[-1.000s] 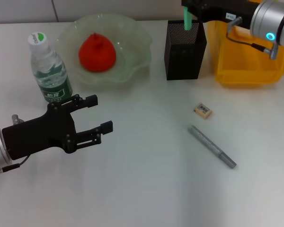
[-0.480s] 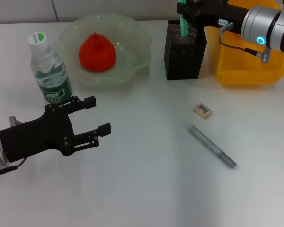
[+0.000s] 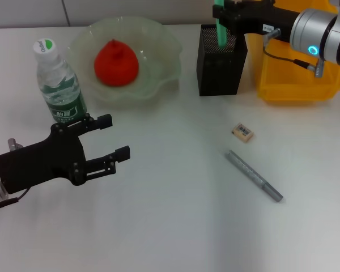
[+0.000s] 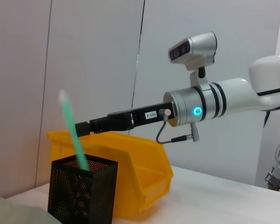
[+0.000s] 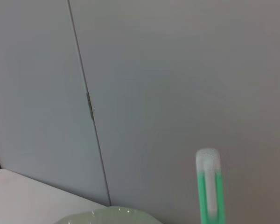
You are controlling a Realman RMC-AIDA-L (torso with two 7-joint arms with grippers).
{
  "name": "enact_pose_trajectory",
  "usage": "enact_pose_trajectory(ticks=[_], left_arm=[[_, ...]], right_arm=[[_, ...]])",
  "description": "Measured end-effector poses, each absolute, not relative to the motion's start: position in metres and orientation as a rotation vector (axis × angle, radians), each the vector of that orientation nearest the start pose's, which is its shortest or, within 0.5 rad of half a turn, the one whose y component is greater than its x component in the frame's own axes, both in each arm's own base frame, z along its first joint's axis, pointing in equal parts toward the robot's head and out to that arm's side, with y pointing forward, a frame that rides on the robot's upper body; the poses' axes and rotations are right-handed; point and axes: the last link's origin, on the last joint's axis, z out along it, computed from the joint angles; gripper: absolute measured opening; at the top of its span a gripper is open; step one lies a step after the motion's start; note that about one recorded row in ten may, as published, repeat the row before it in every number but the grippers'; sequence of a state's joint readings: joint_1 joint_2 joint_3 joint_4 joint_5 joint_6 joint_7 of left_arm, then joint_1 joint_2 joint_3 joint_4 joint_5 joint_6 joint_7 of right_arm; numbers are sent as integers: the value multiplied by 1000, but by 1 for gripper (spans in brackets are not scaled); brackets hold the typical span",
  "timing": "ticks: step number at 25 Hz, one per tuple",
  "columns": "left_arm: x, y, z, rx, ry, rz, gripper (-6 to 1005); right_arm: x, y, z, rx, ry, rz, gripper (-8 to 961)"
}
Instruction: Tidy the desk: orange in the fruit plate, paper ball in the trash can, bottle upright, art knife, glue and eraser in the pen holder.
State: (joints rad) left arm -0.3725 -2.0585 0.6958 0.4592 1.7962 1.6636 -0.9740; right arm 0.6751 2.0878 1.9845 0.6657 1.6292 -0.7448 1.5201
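1. Left gripper (image 3: pixel 114 136): it hovers low over the white table (image 3: pixel 175 226) at the near left, just in front of the upright clear plastic water bottle with a green label (image 3: pixel 58 85). Its jaws stand open and hold nothing.
2. Pale green scalloped glass fruit plate (image 3: pixel 158 48): the orange fruit (image 3: pixel 116 62) already lies inside it. No paper ball is visible on the table.
3. Black mesh pen holder (image 3: pixel 218 68): a slim green glue stick (image 3: pixel 220 25) stands in it, lower end inside the mesh, long axis nearly upright and leaning a little toward the robot's left in the left wrist view.
4. Right gripper (image 3: pixel 229 11): it is positioned above the pen holder, at the upper part of the green stick, with the yellow plastic bin (image 3: pixel 297 85) just behind it. Its jaws are still around the stick.
5. Small beige eraser (image 3: pixel 242 132) and grey metal art knife (image 3: pixel 254 175): both lie flat on the table, in front of the pen holder. The knife's long axis runs diagonally, far end toward the left, near end toward the right. Judgement: the right arm is nearer to both.
6. Change against the earlier frames: the left gripper has drifted slightly back toward the left edge; the right gripper has come down slightly, and the stick stays near the holder's middle.
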Motion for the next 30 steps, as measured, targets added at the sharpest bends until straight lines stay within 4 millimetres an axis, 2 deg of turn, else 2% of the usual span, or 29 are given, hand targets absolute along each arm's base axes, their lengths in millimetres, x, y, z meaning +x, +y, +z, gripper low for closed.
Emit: enact_pose_trajectory(ticks=[3, 14, 19, 22, 25, 30], left_arm=[[-295, 271, -8, -2593, -421, -940, 791], [-296, 269, -8, -2592, -427, -945, 790], [-296, 269, -8, -2591, -427, -946, 791], [-296, 269, -8, -2591, -428, -947, 791], [-296, 269, -8, -2592, -429, -948, 790], [-295, 268, -7, -2596, -441, -960, 788]], right_arm=[[201, 441, -15, -2246, 694, 625, 286], [202, 439, -10, -2204, 751, 705, 522], [201, 439, -8, -2197, 770, 734, 716], [193, 436, -4, -2227, 769, 790, 813], [180, 425, 11, -2304, 772, 900, 811], [158, 405, 51, -2447, 804, 1030, 810]])
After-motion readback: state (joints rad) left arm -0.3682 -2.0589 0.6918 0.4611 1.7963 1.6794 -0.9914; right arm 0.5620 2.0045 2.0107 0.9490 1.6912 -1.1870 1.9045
